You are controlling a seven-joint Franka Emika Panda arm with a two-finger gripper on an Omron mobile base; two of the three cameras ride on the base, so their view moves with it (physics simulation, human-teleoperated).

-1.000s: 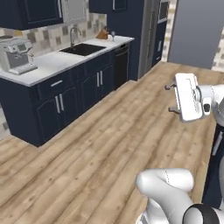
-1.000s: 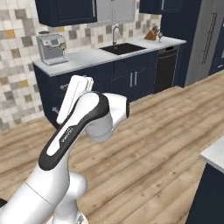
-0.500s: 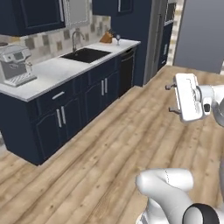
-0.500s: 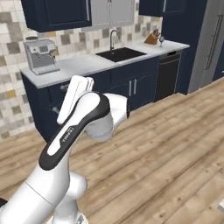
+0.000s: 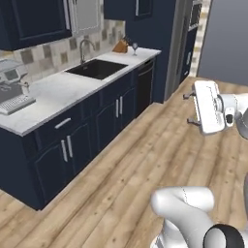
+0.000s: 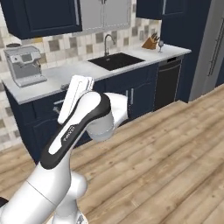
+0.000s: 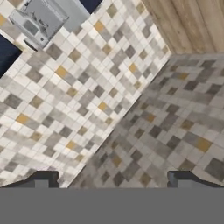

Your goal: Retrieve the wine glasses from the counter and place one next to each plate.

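The whole picture has shifted in both base views, which is my base driving and not the kitchen moving. The counter (image 5: 58, 89) with its black sink (image 5: 97, 69) now stands closer and larger than a moment ago, and the coffee machine (image 5: 12, 89) at the counter's near end has slid toward the left edge of the left base view. My arm has kept the same folded pose throughout. My gripper (image 5: 189, 109) is carried high over the wooden floor, well apart from the counter, with its jaws as wide as before and nothing between them. In the hand view the two fingertips (image 7: 43, 178) stand far apart against the beige tiled wall, with the coffee machine in the upper corner, so the hand is not aimed at any glass. The one wine glass (image 5: 134, 47) I can make out stands upright at the counter's far end, just beside the knife block (image 5: 121, 46) and close to the back edge, above the dishwasher (image 5: 144, 82). It is too small for me to tell whether the second glass stands with it. I judge this is still the approach. No glass has been picked up, and the base must carry me further along the counter front toward that far corner before I can unfold the arm and reach.
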